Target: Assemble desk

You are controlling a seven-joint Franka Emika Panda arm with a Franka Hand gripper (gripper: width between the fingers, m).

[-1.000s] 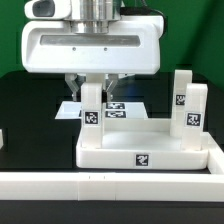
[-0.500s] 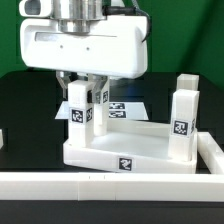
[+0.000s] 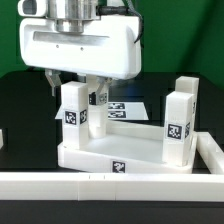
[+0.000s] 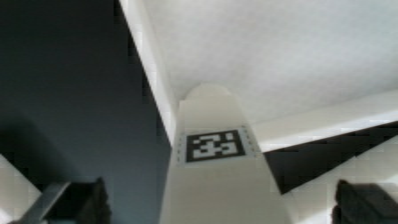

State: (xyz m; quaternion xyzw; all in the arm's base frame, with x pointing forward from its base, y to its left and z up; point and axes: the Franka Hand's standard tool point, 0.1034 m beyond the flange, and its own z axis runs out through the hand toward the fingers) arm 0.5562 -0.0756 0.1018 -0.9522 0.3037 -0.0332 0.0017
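The desk slab (image 3: 120, 157) lies flat on the black table, its raised rim up and a tag on its front face. Upright legs stand at its corners: one at the front on the exterior view's left (image 3: 72, 112), and two on that view's right (image 3: 177, 122), (image 3: 188, 92). A further leg (image 3: 101, 100) shows partly behind the left one. My gripper (image 3: 74, 92) hangs over the left front leg, jaws open and astride its top. In the wrist view that tagged leg (image 4: 217, 150) rises between the dark fingers (image 4: 71, 200), with gaps on both sides, above the slab (image 4: 249, 40).
A long white rail (image 3: 100, 185) runs along the table's front and turns back at the exterior view's right (image 3: 214, 150). The marker board (image 3: 128, 108) lies behind the slab. A small white piece (image 3: 2, 140) shows at the left edge.
The slab with its legs has slid toward the exterior view's left, the gripper going with it. The jaws, shut on the left front leg before, now stand wide apart.
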